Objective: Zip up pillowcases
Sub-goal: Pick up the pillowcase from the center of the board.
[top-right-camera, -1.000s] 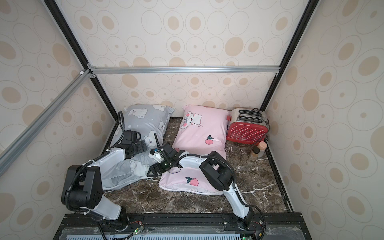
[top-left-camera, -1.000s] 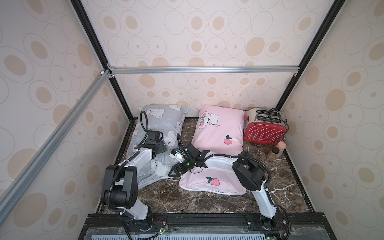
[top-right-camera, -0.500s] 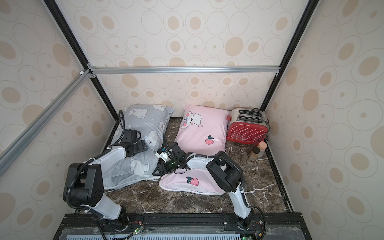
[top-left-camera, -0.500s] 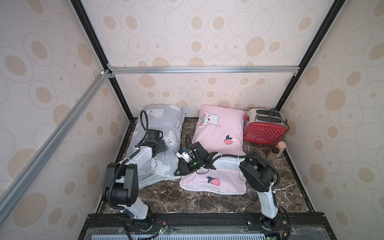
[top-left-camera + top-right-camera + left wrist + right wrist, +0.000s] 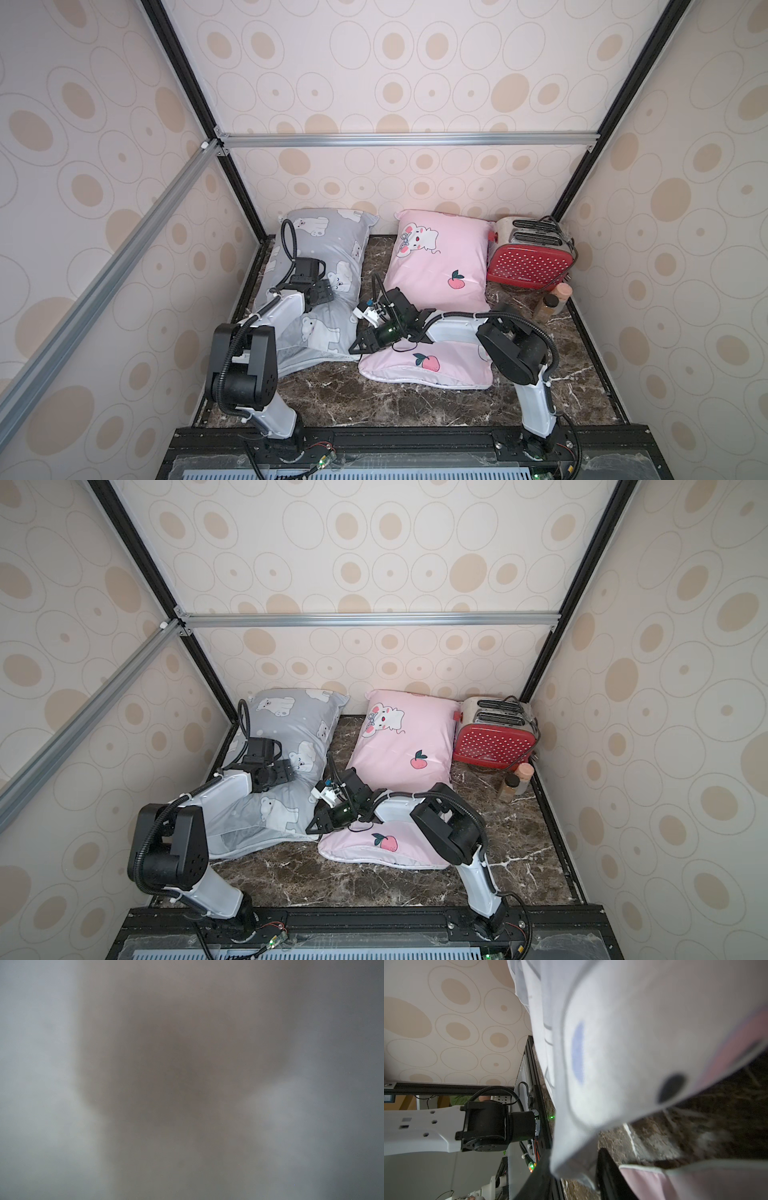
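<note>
**Right arm has the grey corner, left cam is a write-off**

Hard-to-see stuff first. The left wrist view is just grey-brown blur, nothing readable. The right wrist view is half full of out-of-focus cloth, and I can't make out a zipper pull in it. It does show the right gripper (image 5: 358, 344) with a dark finger on either side of the near corner of the grey pillowcase (image 5: 332, 245). The fingers are partly closed and the cloth is pinched between them.

In both top views the right arm lies across the pink pillowcase (image 5: 440, 257), so its middle is covered and only a near part and a far part show. The left gripper (image 5: 323, 292) lies spread wide on the grey one's middle. It has hold of nothing, and its tips are sunk into the cloth.

Compared with a second ago, the right gripper's jaws were wider and it sat over the gap between the pillows. Now it's at the grey corner with the jaws narrower. The left arm has hardly shifted.

Counts:
- two arms
- two pillowcases side by side on the marble table (image 5: 374, 399), grey left and pink right, both running to the back wall
- one red dotted toaster (image 5: 525, 262) at the back right
- two small jars (image 5: 555, 301) just beside the toaster
</note>
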Robot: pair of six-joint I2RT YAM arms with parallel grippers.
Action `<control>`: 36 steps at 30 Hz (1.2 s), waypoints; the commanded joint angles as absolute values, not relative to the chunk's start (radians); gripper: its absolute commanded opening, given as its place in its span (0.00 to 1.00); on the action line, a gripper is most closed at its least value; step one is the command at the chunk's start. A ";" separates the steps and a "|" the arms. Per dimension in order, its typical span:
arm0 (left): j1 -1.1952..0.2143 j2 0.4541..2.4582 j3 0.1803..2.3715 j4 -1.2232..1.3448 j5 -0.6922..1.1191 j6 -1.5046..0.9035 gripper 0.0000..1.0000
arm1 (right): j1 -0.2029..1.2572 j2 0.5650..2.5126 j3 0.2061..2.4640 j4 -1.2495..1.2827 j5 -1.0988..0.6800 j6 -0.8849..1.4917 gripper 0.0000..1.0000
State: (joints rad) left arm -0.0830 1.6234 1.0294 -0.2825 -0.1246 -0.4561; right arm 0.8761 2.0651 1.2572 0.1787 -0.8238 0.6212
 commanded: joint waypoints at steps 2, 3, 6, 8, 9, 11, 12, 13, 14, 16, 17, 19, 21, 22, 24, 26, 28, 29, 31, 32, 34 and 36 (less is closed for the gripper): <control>-0.078 1.679 1.077 -0.187 -0.074 -0.468 0.93 | 0.890 2.076 1.223 0.202 -0.844 0.637 0.47; -0.078 1.681 1.076 -0.184 -0.072 -0.470 0.93 | 0.894 2.077 1.218 0.207 -0.843 0.640 0.45; -0.078 1.684 1.077 -0.182 -0.070 -0.475 0.93 | 0.894 2.078 1.203 0.238 -0.837 0.656 0.37; -0.077 1.685 1.077 -0.183 -0.071 -0.476 0.93 | 0.895 2.077 1.197 0.248 -0.832 0.661 0.34; -0.078 1.684 1.076 -0.184 -0.071 -0.474 0.93 | 0.895 2.074 1.195 0.249 -0.832 0.662 0.34; -0.078 1.685 1.075 -0.185 -0.072 -0.472 0.93 | 0.895 2.074 1.190 0.256 -0.831 0.669 0.31; -0.078 1.685 1.074 -0.185 -0.072 -0.471 0.93 | 0.895 2.073 1.187 0.261 -0.831 0.672 0.30; -0.077 1.685 1.074 -0.186 -0.073 -0.470 0.93 | 0.895 2.071 1.185 0.266 -0.831 0.673 0.30; -0.078 1.684 1.072 -0.187 -0.074 -0.471 0.93 | 0.896 2.071 1.182 0.269 -0.831 0.673 0.30; -0.078 1.684 1.071 -0.187 -0.074 -0.469 0.93 | 0.894 2.063 1.174 0.272 -0.829 0.673 0.31; -0.078 1.683 1.072 -0.189 -0.074 -0.467 0.93 | 0.892 2.061 1.170 0.273 -0.829 0.672 0.31; -0.078 1.682 1.074 -0.192 -0.071 -0.466 0.93 | 0.889 2.053 1.162 0.273 -0.824 0.670 0.32; -0.078 1.684 1.077 -0.194 -0.068 -0.466 0.93 | 0.888 2.048 1.157 0.273 -0.825 0.671 0.32; -0.078 1.684 1.078 -0.194 -0.066 -0.466 0.93 | 0.888 2.046 1.155 0.273 -0.825 0.671 0.32; -0.078 1.681 1.081 -0.197 -0.065 -0.464 0.93 | 0.887 2.042 1.148 0.276 -0.826 0.672 0.32; -0.078 1.682 1.083 -0.200 -0.064 -0.463 0.93 | 0.885 2.036 1.137 0.287 -0.824 0.672 0.32; -0.077 1.682 1.083 -0.202 -0.064 -0.462 0.93 | 0.881 2.032 1.129 0.290 -0.819 0.673 0.31; -0.078 1.681 1.083 -0.202 -0.063 -0.461 0.93 | 0.878 2.032 1.129 0.293 -0.819 0.676 0.31; -0.078 1.681 1.081 -0.202 -0.062 -0.460 0.93 | 0.875 2.031 1.130 0.300 -0.818 0.678 0.29; -0.078 1.682 1.081 -0.201 -0.062 -0.461 0.93 | 0.874 2.030 1.131 0.303 -0.814 0.678 0.27; -0.078 1.683 1.078 -0.199 -0.063 -0.461 0.93 | 0.874 2.031 1.134 0.308 -0.809 0.678 0.24; -0.078 1.681 1.078 -0.199 -0.061 -0.462 0.93 | 0.872 2.032 1.137 0.310 -0.807 0.679 0.21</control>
State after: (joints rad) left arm -0.0826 1.6329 1.0477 -0.3061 -0.1184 -0.4561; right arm 0.8871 2.0548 1.1492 0.3145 -0.8299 0.6670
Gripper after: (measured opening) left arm 0.934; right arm 0.224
